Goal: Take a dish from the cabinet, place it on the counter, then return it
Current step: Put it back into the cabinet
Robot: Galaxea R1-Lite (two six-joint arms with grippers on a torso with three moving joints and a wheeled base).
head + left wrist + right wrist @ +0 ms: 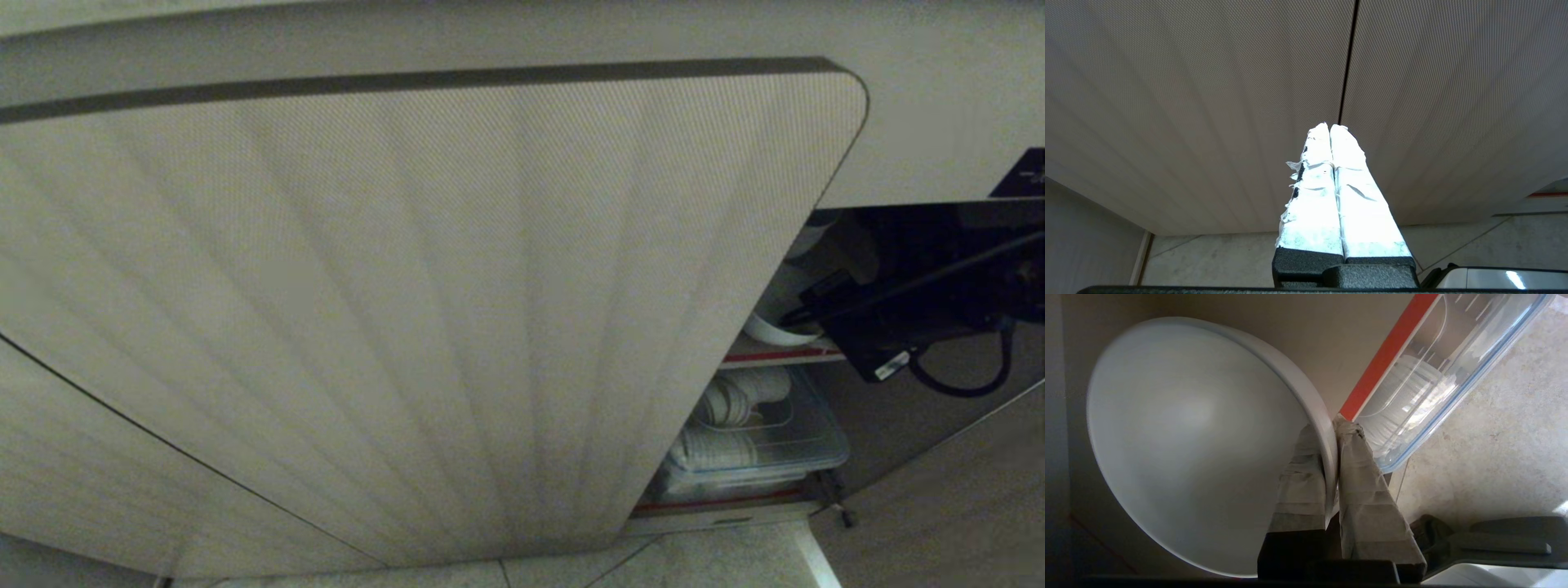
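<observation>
1. The right gripper [1331, 437] pinches the rim of the dish [1188, 437], one finger inside, one outside.
2. The dish is over the cabinet shelf [1384, 359], by its red edge.
3. Next job, I think: lift it out to the counter without bumping the door [408, 286].
4. The left gripper [1329, 128] is shut, empty and resting.

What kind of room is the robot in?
Probably a kitchen. The low cabinet stands open, a white bowl is gripped in the right pincer, and a clear storage box sits on the lower shelf.
</observation>
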